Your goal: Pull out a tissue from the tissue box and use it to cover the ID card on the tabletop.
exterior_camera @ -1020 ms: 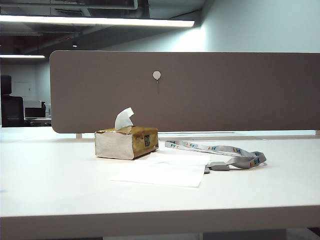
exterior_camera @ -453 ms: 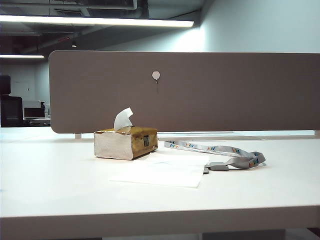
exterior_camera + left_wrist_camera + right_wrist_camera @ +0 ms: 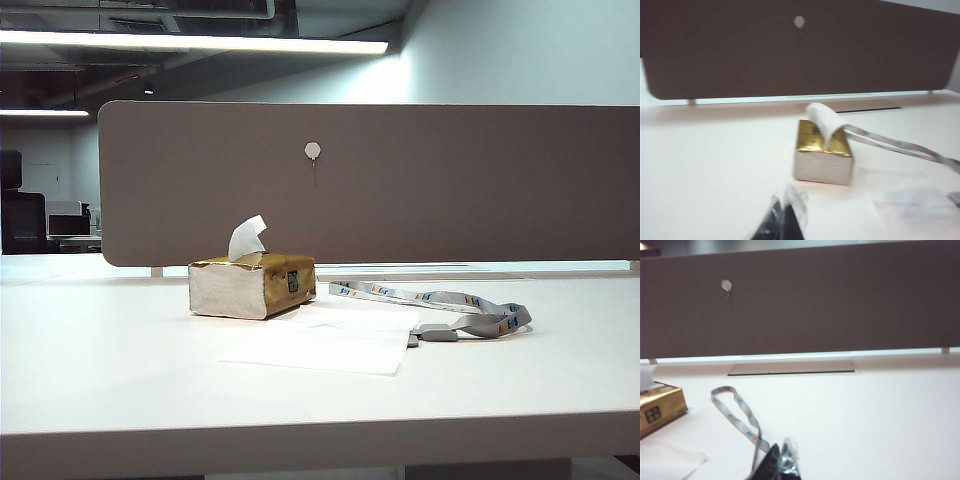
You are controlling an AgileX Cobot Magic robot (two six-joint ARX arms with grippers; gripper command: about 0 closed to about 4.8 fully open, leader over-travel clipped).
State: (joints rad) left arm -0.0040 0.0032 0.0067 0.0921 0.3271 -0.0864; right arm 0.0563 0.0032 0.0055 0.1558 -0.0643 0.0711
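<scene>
tabletop: lying wide and white across the lower half of the exterior view, with the brown-grey partition panel standing along its back edge.
tissue box: sitting left of centre in the exterior view, gold top up, pale end face turned toward the camera; a small white tuft is sticking up from its slot.
tissue: lying flat on the tabletop just in front and to the right of the box, at the centre of the exterior view, its near-left corner reaching toward the camera.
ID card: not showing its face anywhere; only the grey clip is peeking out at the right edge of the tissue, so the card itself is lying hidden under the sheet.
lanyard: trailing from the clip in a loop to the right of the box, coloured marks showing.
left gripper: sitting at the bottom edge of the left wrist view, short of the box, fingers pressed together, gripping nothing.
right gripper: sitting at the bottom edge of the right wrist view, beside the lanyard loop, clenched and empty.
exterior view: showing neither arm.
</scene>
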